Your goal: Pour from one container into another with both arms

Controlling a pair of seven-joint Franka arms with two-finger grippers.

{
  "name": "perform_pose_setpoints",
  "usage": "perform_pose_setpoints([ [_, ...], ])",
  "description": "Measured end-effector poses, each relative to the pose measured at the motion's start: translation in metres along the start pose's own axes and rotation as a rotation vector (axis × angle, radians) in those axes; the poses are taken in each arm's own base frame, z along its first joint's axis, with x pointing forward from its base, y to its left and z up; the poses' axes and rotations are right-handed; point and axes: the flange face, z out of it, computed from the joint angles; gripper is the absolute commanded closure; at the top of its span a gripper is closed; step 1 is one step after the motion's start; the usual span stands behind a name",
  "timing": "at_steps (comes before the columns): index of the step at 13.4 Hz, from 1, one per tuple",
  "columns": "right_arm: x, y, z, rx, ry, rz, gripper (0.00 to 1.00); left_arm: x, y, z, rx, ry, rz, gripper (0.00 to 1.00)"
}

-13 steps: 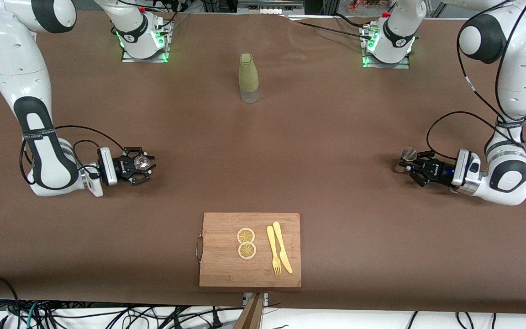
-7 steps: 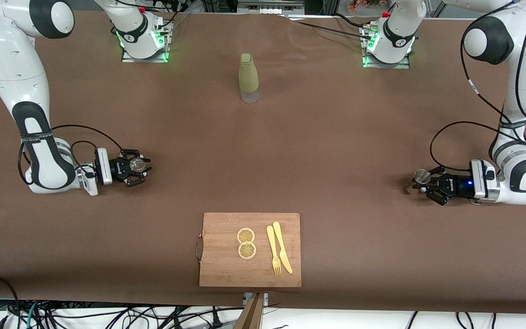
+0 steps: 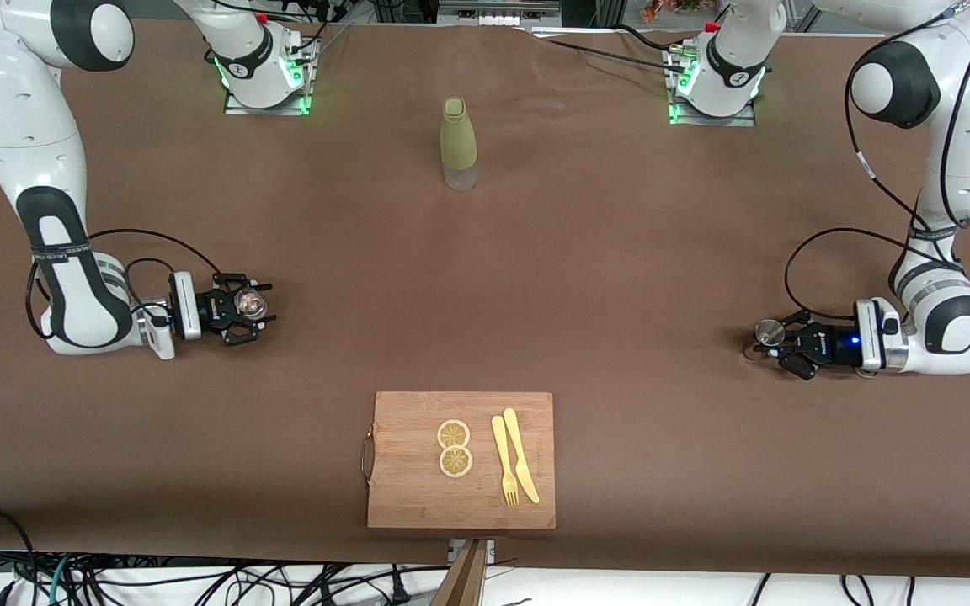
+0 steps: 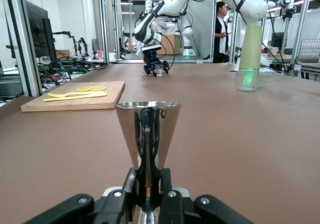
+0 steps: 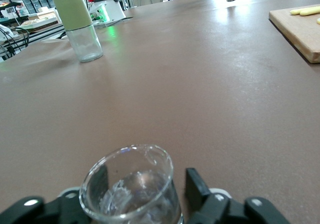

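The tiny clear glass (image 3: 249, 303) stands upright toward the right arm's end of the table. My right gripper (image 3: 251, 305) lies low around it and is open. In the right wrist view the glass (image 5: 131, 189) sits between the fingers, and one finger (image 5: 198, 186) stands clear of its wall. At the left arm's end, my left gripper (image 3: 776, 337) is shut on the narrow waist of the silver jigger (image 3: 768, 333). It holds the jigger upright, low at the table. The left wrist view shows the jigger (image 4: 148, 126) rising from the shut gripper (image 4: 148, 184).
A tall olive-green bottle (image 3: 458, 143) stands mid-table near the robots' bases. A wooden cutting board (image 3: 418, 492) lies by the table edge nearest the front camera. On it are two lemon slices (image 3: 454, 447), a yellow fork (image 3: 503, 459) and a knife (image 3: 521, 454).
Both arms came down to the table. The left gripper carried the jigger toward its end and nearer the front camera. The right gripper's fingers opened off the glass.
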Motion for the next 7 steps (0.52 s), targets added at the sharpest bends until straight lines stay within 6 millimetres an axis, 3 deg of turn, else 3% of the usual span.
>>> perform_pose_setpoints([
  [4,-0.007,-0.004,-0.018,-0.026,-0.018,0.008,0.01,-0.003,0.001,0.000,0.002,0.000,-0.004,1.00],
  [7,-0.012,-0.005,-0.058,-0.071,-0.065,0.013,0.01,-0.006,0.002,-0.003,0.010,-0.006,-0.006,0.73],
])
